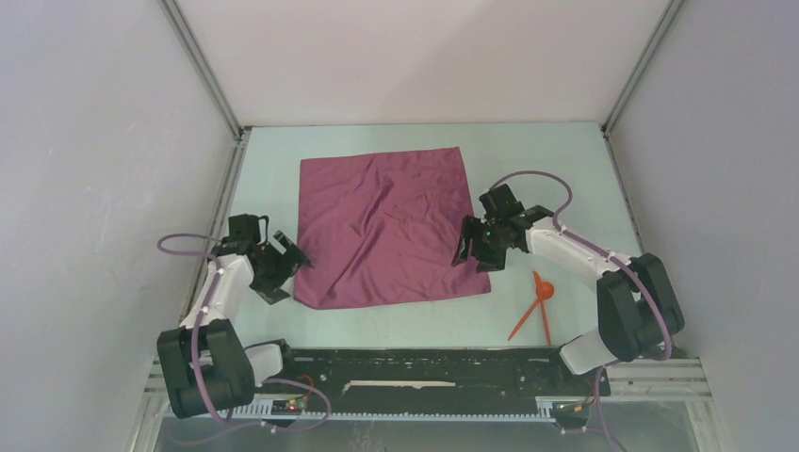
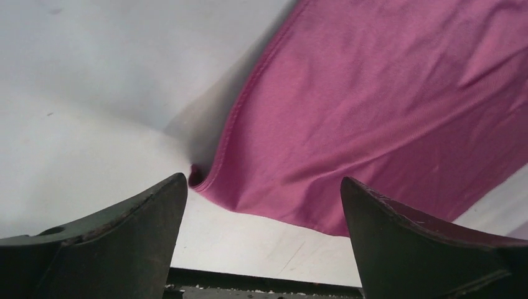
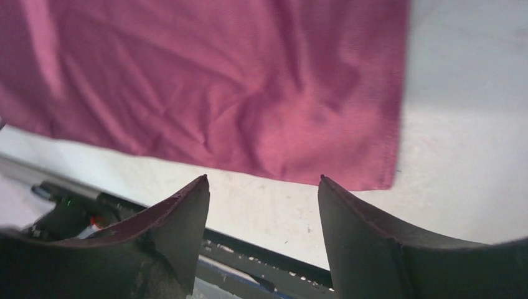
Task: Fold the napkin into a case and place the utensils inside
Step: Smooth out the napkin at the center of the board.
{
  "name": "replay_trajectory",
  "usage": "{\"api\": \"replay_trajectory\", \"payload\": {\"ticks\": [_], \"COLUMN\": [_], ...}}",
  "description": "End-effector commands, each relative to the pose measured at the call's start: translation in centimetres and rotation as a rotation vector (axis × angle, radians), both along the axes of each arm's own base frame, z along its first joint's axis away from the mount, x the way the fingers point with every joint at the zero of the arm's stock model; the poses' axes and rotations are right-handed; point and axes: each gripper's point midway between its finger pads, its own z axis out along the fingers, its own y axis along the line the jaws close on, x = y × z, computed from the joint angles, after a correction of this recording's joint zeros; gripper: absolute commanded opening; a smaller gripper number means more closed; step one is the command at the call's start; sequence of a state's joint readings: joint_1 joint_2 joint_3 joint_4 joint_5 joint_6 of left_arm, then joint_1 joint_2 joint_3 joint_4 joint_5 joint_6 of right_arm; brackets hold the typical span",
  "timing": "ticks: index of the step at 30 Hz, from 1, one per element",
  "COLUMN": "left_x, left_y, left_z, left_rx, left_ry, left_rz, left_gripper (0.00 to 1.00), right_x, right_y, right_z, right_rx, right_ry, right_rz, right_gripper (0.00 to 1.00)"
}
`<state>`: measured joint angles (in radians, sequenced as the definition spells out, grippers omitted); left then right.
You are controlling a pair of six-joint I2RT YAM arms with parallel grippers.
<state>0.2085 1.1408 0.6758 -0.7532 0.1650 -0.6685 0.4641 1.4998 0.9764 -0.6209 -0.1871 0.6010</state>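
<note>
The napkin (image 1: 386, 226) lies spread out on the pale desk (image 1: 415, 325), a single unfolded layer with soft creases running across it. No fold has been made in it.

The left claw (image 1: 291, 274) sits low at the napkin's near-left corner with its jaws spread wide and nothing between them. In the left wrist view that corner (image 2: 205, 180) shows just beyond the gap between the dark fingers (image 2: 124, 237). The hem there lifts a little off the desk and casts a shadow.

The right claw (image 1: 476, 262) is at the near-right part of the cloth, over its right edge. Its jaws are parted as well, less widely, and they grip nothing. The right wrist view shows the napkin's near-right corner (image 3: 380, 177) lying flat just past the fingertips (image 3: 199, 187), with bare desk between.

The utensils rest on the desk to the right of the napkin and nearer than it, apart from the cloth. The spoon (image 1: 544, 291) and the stick (image 1: 547, 325) cross close to the spoon's bowl and splay apart toward the near edge.
</note>
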Motion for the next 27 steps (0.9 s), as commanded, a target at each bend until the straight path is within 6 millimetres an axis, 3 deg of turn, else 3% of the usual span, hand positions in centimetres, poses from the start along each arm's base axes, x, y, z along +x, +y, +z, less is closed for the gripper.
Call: {"api": "replay_trajectory", "payload": {"ticks": [1, 3, 6, 9, 17, 23, 27], "left_x": [2.6, 2.6, 2.4, 1.7, 1.9, 1.8, 1.8], "left_y": [-1.6, -1.8, -2.5, -1.5, 1.2, -0.4, -1.1], "left_z": [0.9, 0.2, -0.8, -1.4, -0.4, -2.5, -1.8], "left_rx": [-0.075, -0.094, -0.135, -0.066, 0.079, -0.016, -0.054], "left_ry": [-0.146, -0.148, -0.120, -0.096, -0.138, -0.060, -0.095], "left_rz": [-0.067, -0.052, -0.066, -0.042, 0.064, -0.001, -0.010], "left_gripper": [1.00, 1.00, 1.00, 1.00, 1.00, 1.00, 1.00], "right_x": [-0.5, -0.4, -0.1, 0.5, 0.8, 0.7, 0.8], "right_y": [4.0, 4.4, 4.2, 3.7, 3.2, 2.5, 2.1], "right_z": [3.4, 4.5, 5.1, 5.7, 6.8, 7.5, 7.3], "right_rx": [0.242, 0.260, 0.239, 0.234, 0.254, 0.244, 0.226], "right_ry": [-0.110, -0.177, -0.234, -0.264, -0.295, -0.317, -0.315], "right_rz": [0.173, 0.185, 0.179, 0.158, 0.153, 0.142, 0.127], "right_gripper": [0.76, 0.85, 0.89, 0.89, 0.90, 0.91, 0.91]}}
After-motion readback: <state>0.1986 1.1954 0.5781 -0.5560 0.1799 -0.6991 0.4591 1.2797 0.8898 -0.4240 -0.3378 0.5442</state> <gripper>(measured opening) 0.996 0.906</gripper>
